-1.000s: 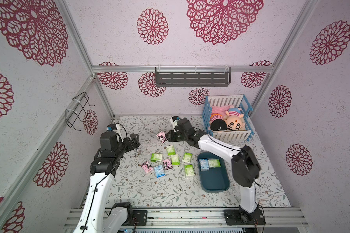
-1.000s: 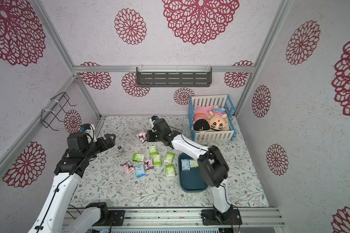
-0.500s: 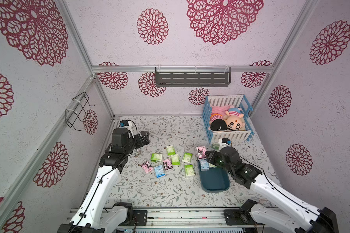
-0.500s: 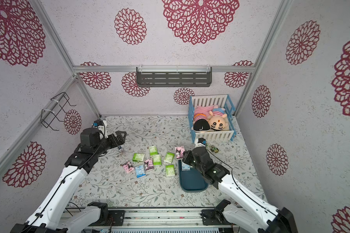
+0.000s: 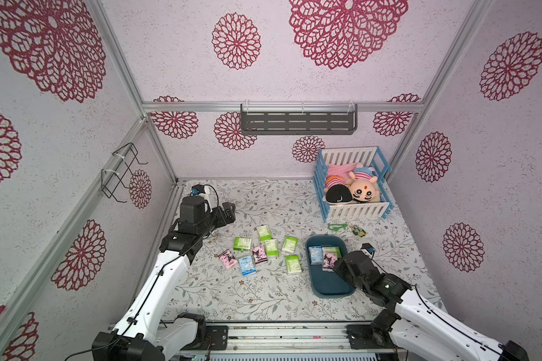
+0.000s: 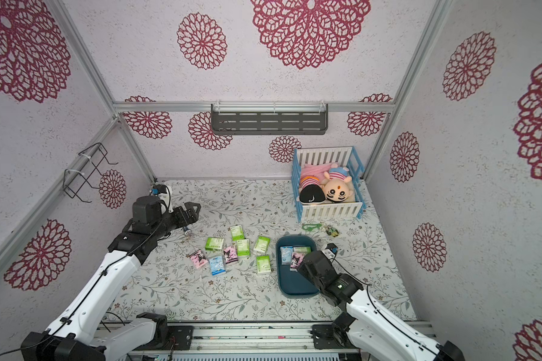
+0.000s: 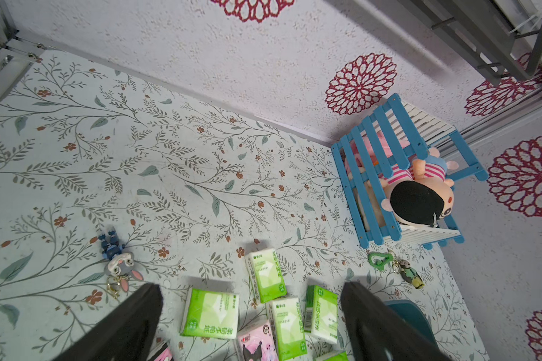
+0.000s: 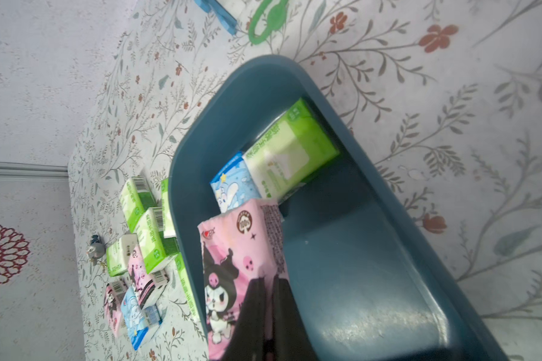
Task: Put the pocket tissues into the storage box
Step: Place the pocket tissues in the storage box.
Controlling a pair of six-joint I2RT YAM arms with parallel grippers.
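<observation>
Softness matters: the pink film-wrapped tissue pack with black cartoon figure (image 8: 238,262), judged light, squashy and probably slick, is held over the dark teal plastic storage box (image 8: 357,281), pinched at one short end by the right end effector (image 8: 268,283); left end effector (image 6: 196,212) spread, empty.

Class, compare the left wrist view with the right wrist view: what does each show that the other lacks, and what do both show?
Only left wrist: the dolls and the wall shelf. Only right wrist: the right end effector pinching a pink pack at the storage box, which holds a blue pack and a green pack. Both: the box, green packs on the table, the green clip.
</observation>
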